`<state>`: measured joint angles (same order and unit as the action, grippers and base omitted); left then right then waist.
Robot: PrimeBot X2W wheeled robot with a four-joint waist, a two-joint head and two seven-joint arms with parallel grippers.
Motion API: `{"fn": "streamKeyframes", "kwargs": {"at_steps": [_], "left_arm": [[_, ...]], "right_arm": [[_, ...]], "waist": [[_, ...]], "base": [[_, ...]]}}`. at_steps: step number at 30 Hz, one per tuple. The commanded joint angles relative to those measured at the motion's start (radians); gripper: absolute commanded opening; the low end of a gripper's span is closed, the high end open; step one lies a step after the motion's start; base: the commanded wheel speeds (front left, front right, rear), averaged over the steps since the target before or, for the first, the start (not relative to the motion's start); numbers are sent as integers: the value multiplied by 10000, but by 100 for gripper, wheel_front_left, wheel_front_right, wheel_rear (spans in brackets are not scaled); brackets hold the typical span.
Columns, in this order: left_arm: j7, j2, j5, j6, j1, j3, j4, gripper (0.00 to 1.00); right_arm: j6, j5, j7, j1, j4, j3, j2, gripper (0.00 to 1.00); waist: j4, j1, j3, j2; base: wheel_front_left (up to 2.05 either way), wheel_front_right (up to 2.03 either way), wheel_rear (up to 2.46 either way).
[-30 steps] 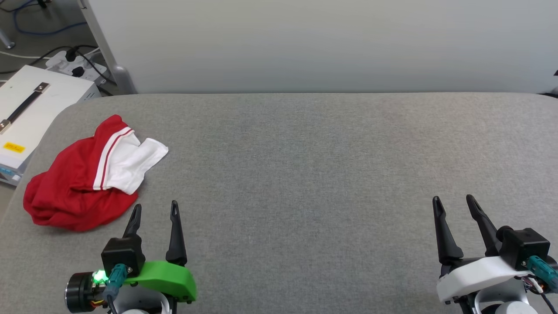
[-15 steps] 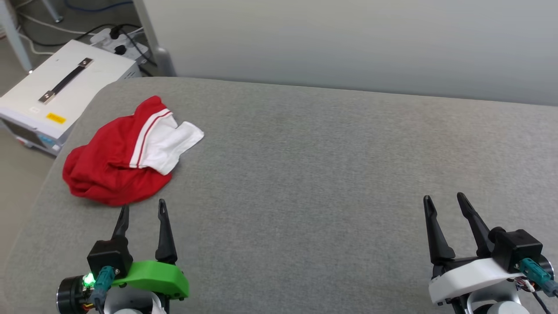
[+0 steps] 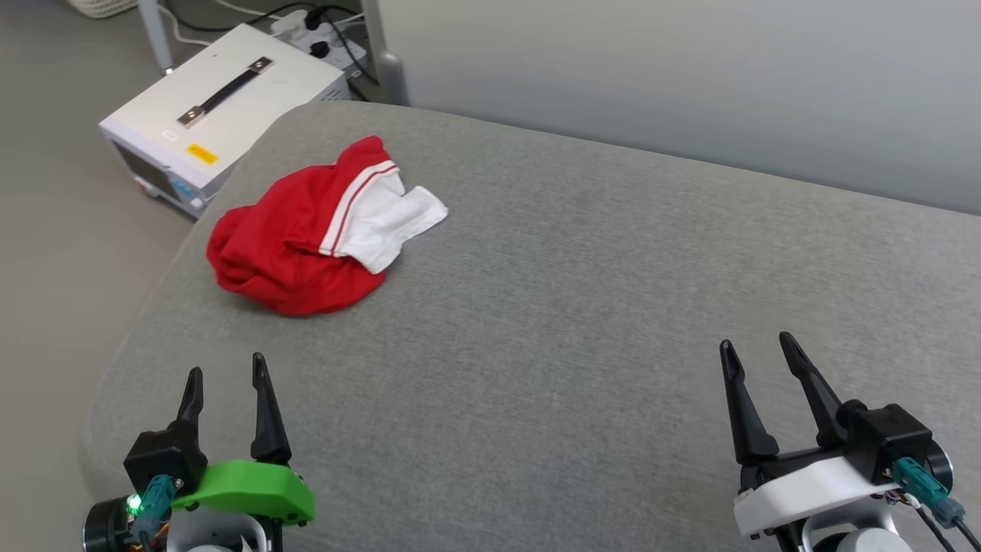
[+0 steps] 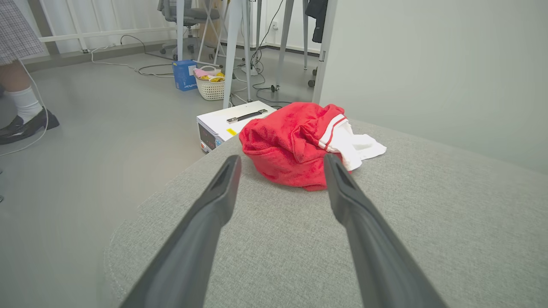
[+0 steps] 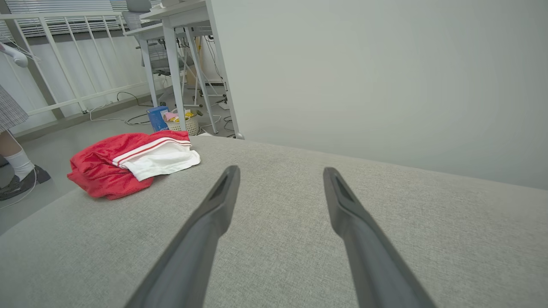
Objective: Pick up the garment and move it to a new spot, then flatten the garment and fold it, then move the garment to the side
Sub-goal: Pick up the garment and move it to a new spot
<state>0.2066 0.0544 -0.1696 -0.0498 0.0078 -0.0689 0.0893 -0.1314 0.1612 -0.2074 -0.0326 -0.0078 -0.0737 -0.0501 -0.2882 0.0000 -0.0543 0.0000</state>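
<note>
Two spread empty: left pincer (image 3: 226, 365), right pincer (image 3: 755, 340) | shirt (image 3: 299, 238) looks soft, light, floppy | best pinch: bunched red edge

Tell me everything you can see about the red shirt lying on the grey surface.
The garment is a red shirt of soft, knit-looking cloth, crumpled into a loose heap rather than spread out. A white sleeve spills from the side nearer the surface's middle, edged by red-and-white striped trim. No print shows. It lies near the far left corner of the grey padded surface, touching nothing else. The left end effector and right end effector are open and clear of it.
</note>
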Motion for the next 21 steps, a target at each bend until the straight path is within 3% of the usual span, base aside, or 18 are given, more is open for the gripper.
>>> {"fn": "streamKeyframes", "kwargs": {"at_steps": [1,14,17,21], "left_arm": [[103,-34,-123,-50,-166,-47,41,100],[392,-39,-519,-158,-198,-109,280,100],[456,-40,-583,37,-448,-216,334,100],[539,0,-388,658,-1359,-574,582,100]], "right_arm": [[6,-26,-102,106,-79,-45,-3,100],[7,-26,-386,133,-114,-337,-2,100],[7,-31,-449,221,-136,-406,-1,100],[7,-66,-531,406,-217,-477,-97,100]], "waist": [[-464,0,-89,0],[-1300,0,-287,0],[-1298,0,-440,0],[-1208,0,-801,0]], "base": [[0,0,0],[0,0,0],[0,0,0],[0,0,0]]}}
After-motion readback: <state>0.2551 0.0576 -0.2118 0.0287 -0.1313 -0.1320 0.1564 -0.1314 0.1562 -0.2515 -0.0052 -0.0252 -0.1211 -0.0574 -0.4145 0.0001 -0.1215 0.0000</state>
